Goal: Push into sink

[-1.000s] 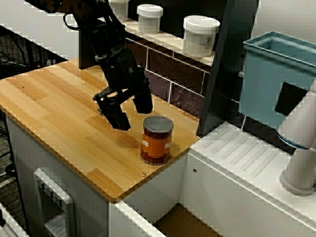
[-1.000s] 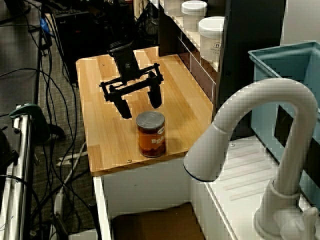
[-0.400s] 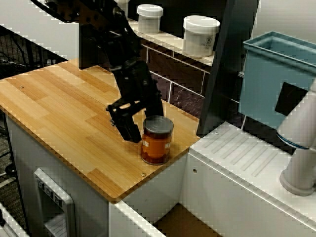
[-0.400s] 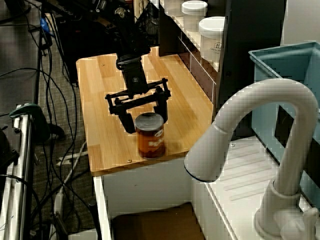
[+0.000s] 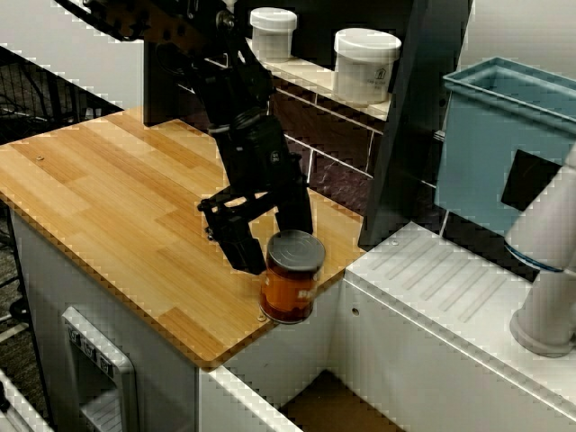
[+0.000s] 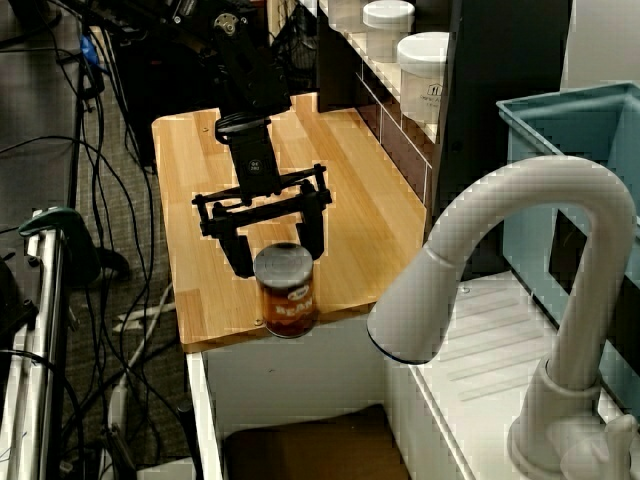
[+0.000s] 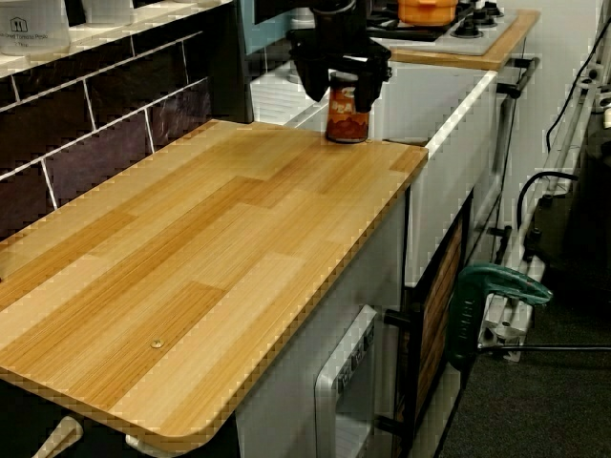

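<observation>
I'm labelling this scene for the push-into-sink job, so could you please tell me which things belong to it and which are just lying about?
In the job:
- gripper, open
- orange-labelled can at the counter edge
- sink

Lying about:
- white lidded jars
- teal box
- faucet

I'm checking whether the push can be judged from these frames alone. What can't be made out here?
- Sink: cut off by the bottom edge in both front views; only a strip of brown floor shows.
- Can: label blurred, unreadable; in the counter-end view the pincer hides its top.
- Pincer-to-can contact: fingers sit behind the can; touching or not is unclear.
</observation>
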Robot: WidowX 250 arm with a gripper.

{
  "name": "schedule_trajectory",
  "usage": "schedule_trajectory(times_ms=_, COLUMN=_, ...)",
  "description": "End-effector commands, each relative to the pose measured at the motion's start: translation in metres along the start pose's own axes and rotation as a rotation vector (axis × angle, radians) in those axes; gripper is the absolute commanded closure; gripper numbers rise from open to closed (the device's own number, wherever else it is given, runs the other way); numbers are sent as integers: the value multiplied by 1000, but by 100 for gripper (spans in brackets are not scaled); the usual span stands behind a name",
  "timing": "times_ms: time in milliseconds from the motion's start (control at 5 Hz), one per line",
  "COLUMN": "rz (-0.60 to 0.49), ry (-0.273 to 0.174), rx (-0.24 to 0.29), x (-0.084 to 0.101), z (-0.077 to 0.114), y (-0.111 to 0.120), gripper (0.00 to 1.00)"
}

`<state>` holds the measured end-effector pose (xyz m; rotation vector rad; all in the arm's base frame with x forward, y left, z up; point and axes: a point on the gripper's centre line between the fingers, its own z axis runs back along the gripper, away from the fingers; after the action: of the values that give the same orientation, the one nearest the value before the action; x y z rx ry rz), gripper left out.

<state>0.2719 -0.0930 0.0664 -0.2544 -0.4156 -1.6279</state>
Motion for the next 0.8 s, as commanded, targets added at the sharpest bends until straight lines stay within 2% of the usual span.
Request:
schedule_trajectory(times_ms=0, rz=-14, ry=-2, rx=61, x=25, z=-3, y=2, gripper=0)
schedule_trajectory(times_ms=200, rz=-19, ry=10, rx=55, x=36, z=-18, y=-2, gripper=0)
schedule_trajectory(times_ms=400, rz=-18, ry=15, rx=84, x=44, z=-14, y=-3, gripper=0)
schedule_trajectory(times_ms=600, rz=-1, ry=62, rx=113, x=40, z=0, y=2, gripper=0)
